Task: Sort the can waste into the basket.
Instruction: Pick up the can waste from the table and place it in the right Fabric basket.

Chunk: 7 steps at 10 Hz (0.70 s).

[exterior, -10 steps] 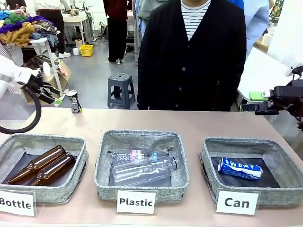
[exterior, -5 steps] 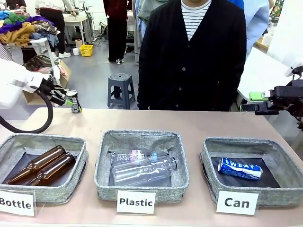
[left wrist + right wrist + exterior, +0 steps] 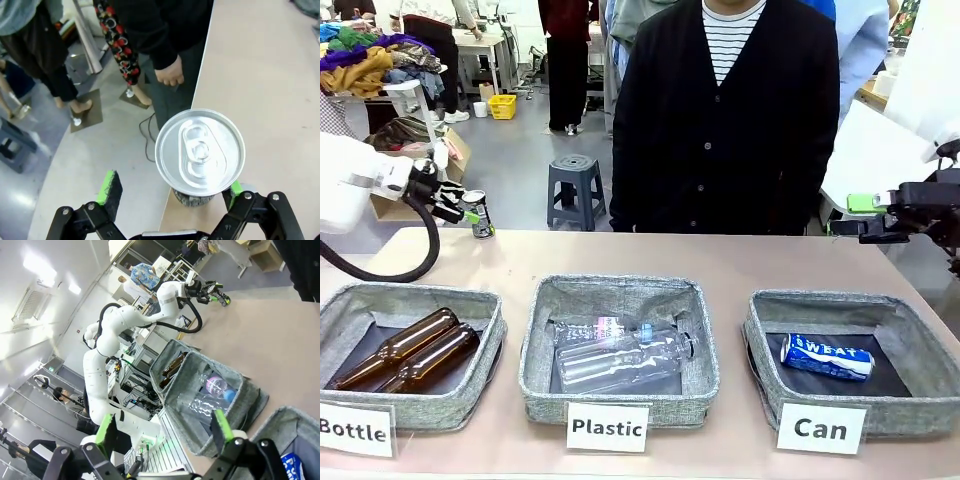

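Note:
A silver-topped can (image 3: pixel 477 214) with dark and white print stands upright at the table's far left edge. My left gripper (image 3: pixel 461 205) is open, and in the left wrist view (image 3: pixel 172 192) its green pads (image 3: pixel 112 187) flank the can (image 3: pixel 200 152) from above with one touching it. A blue "SWEAT" can (image 3: pixel 827 356) lies on its side in the grey basket (image 3: pixel 760 318) labelled "Can". My right gripper (image 3: pixel 857 226) hovers open and empty past the table's right edge, above that basket; its own view (image 3: pixel 164 431) shows the basket's rim (image 3: pixel 280 424) below.
The grey bin (image 3: pixel 490 330) labelled "Bottle" holds two brown glass bottles (image 3: pixel 405 350). The middle bin (image 3: pixel 535 350) labelled "Plastic" holds clear plastic bottles (image 3: pixel 620 355). A person in a dark cardigan (image 3: pixel 725 110) stands at the far side. Bare table lies behind the bins.
My left gripper has moved right and toward the silver-topped can, and its open fingers now stand on either side of it. The right arm and the bins have not moved.

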Tool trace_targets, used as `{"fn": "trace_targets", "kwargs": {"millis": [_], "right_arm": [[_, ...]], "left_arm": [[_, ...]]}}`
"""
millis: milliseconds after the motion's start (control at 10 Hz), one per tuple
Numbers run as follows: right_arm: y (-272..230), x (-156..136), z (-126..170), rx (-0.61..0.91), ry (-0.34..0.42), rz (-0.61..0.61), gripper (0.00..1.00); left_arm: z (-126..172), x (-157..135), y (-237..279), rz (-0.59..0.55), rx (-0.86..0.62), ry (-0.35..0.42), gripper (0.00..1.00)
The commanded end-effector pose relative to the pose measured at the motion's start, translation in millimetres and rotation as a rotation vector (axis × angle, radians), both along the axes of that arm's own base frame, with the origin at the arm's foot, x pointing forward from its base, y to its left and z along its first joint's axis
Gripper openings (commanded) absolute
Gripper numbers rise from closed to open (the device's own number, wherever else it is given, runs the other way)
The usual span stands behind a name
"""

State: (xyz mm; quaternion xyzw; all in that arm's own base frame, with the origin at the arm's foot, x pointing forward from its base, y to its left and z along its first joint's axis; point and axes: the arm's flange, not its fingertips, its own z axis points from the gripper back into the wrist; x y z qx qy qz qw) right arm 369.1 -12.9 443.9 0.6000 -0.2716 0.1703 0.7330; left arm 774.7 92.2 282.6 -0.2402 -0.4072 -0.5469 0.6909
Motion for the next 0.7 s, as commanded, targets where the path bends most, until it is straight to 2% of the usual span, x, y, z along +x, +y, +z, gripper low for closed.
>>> {"fn": "trace_targets", "kwargs": {"millis": [0, 100, 300, 400, 500, 600], "right_arm": [[-1.6, -3.8, 2.0, -0.003, 0.012, 0.008, 1.0], [-1.6, -3.8, 2.0, -0.003, 0.012, 0.008, 1.0], [-1.6, -3.8, 2.0, -0.003, 0.012, 0.008, 1.0], [-1.6, -3.8, 2.0, -0.003, 0.012, 0.008, 1.0], [-1.6, -3.8, 2.0, -0.003, 0.012, 0.008, 1.0], [-1.6, -3.8, 2.0, -0.003, 0.012, 0.008, 1.0]], "left_arm": [[-0.7, 19.7, -6.6, -0.053, -0.066, 0.008, 1.0], [-1.0, 22.3, -10.8, -0.093, -0.085, 0.008, 1.0], [0.5, 25.8, -16.4, -0.091, -0.09, -0.002, 1.0], [1.0, 26.6, -16.6, -0.105, -0.092, -0.005, 0.42], [0.9, 26.1, -16.5, -0.111, -0.089, 0.002, 0.42], [0.3, 25.3, -16.5, -0.115, -0.081, 0.006, 0.0]]}}
